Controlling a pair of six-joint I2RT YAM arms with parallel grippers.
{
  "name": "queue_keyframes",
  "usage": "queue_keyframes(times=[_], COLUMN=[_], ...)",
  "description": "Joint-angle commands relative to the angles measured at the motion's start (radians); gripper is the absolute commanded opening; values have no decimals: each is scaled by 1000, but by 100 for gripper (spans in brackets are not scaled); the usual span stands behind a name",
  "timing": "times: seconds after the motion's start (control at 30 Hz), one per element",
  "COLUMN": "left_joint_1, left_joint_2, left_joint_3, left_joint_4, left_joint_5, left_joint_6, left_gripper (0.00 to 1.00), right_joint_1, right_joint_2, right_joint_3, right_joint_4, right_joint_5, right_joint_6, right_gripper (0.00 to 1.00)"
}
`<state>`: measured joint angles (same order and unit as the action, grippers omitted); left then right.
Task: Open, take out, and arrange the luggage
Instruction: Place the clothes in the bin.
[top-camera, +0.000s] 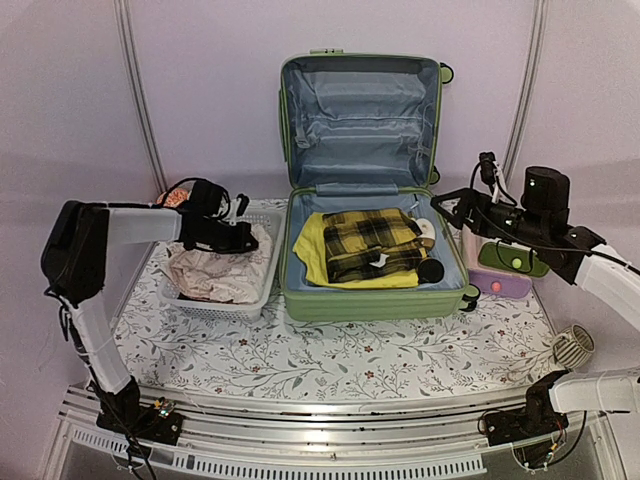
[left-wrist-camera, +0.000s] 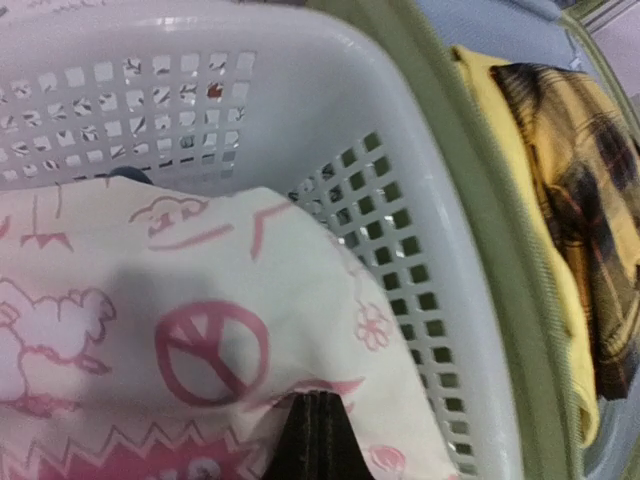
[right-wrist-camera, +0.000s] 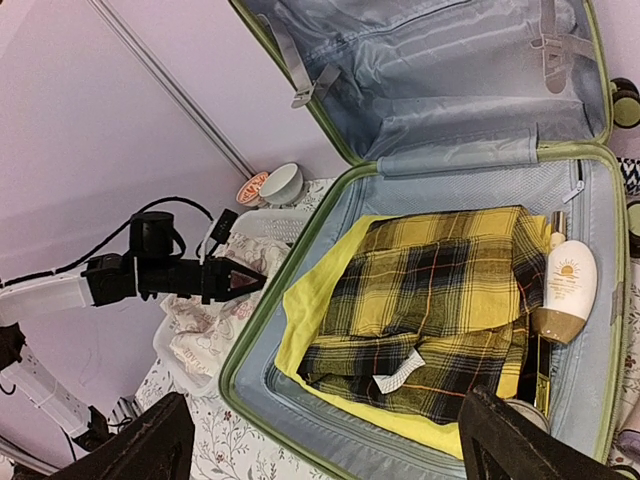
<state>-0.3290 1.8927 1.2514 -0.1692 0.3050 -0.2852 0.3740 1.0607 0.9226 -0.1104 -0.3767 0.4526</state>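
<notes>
Reaching out level from the table's left side, the left arm hangs the left claw (top-camera: 248, 238) over the basket (top-camera: 215, 310), just above a pink-printed cloth (top-camera: 208, 272). Its fingers are pressed together. The left wrist view shows their dark tips against a fold of the cloth, but I cannot tell whether any cloth is pinched. The right arm is raised and bent at the right. The right claw (top-camera: 452, 208) hovers beside the luggage (top-camera: 370, 303), near a small box (top-camera: 510, 272), its fingers spread wide with nothing between them. The luggage lies open mid-table, lid upright at the back, just beside the basket. The right wrist view shows more plainly a white bottle (right-wrist-camera: 565, 288) along the luggage's right wall. The bottle is next to a plaid shirt (right-wrist-camera: 440, 300), which lies on a yellow garment (right-wrist-camera: 300, 310). Only the left wrist view shows the cloth's peace-sign print.
</notes>
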Motion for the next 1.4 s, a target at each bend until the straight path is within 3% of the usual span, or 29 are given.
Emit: queue_keyframes(times=[0.0,0.33,0.5,0.73,1.1,1.37], left_joint_1=[-6,-16,-13,-14,-15,-16], left_joint_2=[-173,-550,-581,-520,-713,-760], left_joint_3=[-55,-386,-524,-460,-374,-316], left_joint_4=[8,-70,-12,-66,-131,-192], left_joint_5=[34,204,165,114,90,83], left_joint_6=[5,-91,-112,-89,-74,-72], left_gripper=[0,0,0,0,0,0], right_joint_1=[6,6,6,7,7,6], right_joint_2=[-19,13,24,18,29,39], right_joint_3=[-23,-21,-29,-33,-45,-50], right_joint_4=[26,35,61,49,56,71], right_joint_5=[-14,-60,-85,-86,-72,-84], right_joint_6=[12,9,23,32,25,26], right_gripper=[94,94,94,93,94,94])
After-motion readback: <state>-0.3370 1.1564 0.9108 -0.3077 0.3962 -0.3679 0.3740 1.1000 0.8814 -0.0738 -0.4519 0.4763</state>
